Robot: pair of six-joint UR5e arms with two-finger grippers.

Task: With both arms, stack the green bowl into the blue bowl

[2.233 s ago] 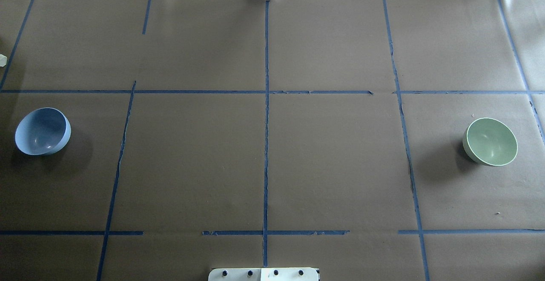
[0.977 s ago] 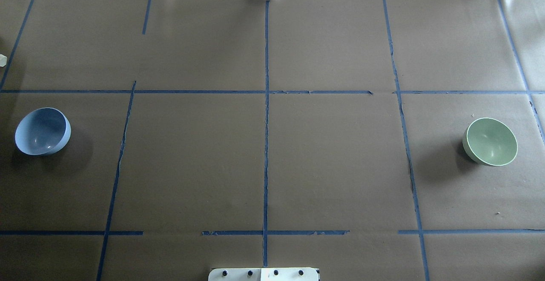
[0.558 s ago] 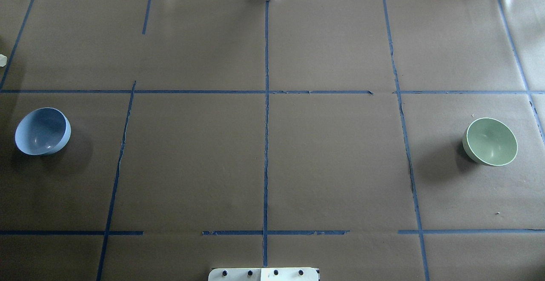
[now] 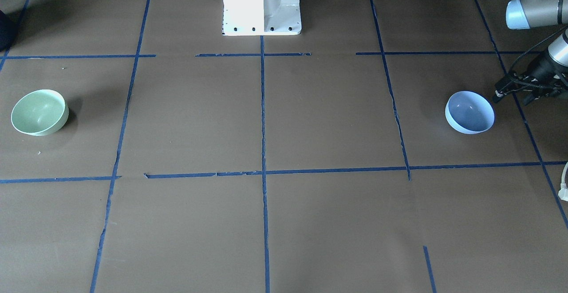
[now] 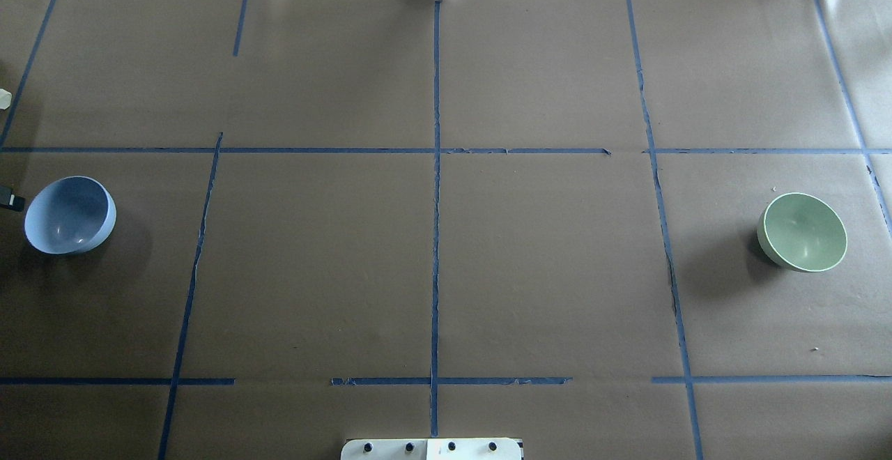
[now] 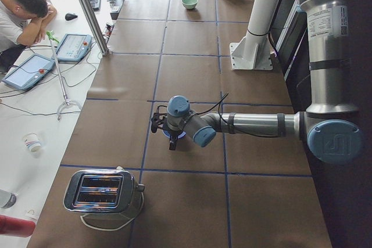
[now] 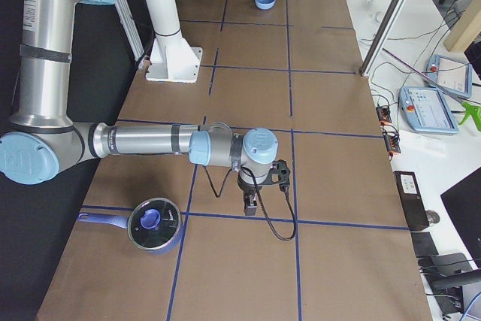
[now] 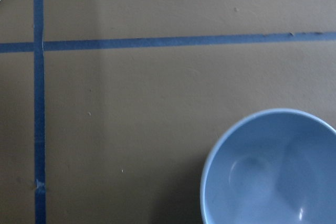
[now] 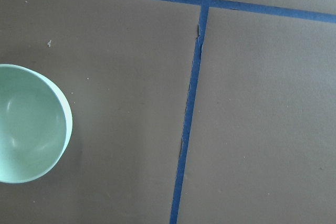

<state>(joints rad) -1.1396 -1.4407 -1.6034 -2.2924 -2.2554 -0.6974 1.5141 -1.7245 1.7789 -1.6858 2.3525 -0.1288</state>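
The blue bowl (image 5: pixel 70 215) stands upright at the table's left end; it also shows in the front view (image 4: pixel 469 112) and the left wrist view (image 8: pixel 273 169). The green bowl (image 5: pixel 802 231) stands upright at the right end, also seen from the front (image 4: pixel 39 112) and in the right wrist view (image 9: pixel 29 124). My left gripper (image 4: pixel 513 97) hovers just outside the blue bowl's outer side, fingers apart, empty. One of its fingertips (image 5: pixel 12 201) shows at the overhead view's left edge. My right gripper (image 7: pixel 263 193) shows only in the right side view; its fingers are apart, empty.
The white pedestal (image 4: pixel 262 4) stands at the table's robot side, in the middle. A toaster (image 6: pixel 99 191) sits beyond the left end. A lidded pot (image 7: pixel 154 225) sits beyond the right end. An operator (image 6: pixel 23 10) sits at the far side.
A black fingertip of my left gripper has come into the overhead view at the left edge, beside the blue bowl. Both bowls stay where they were.
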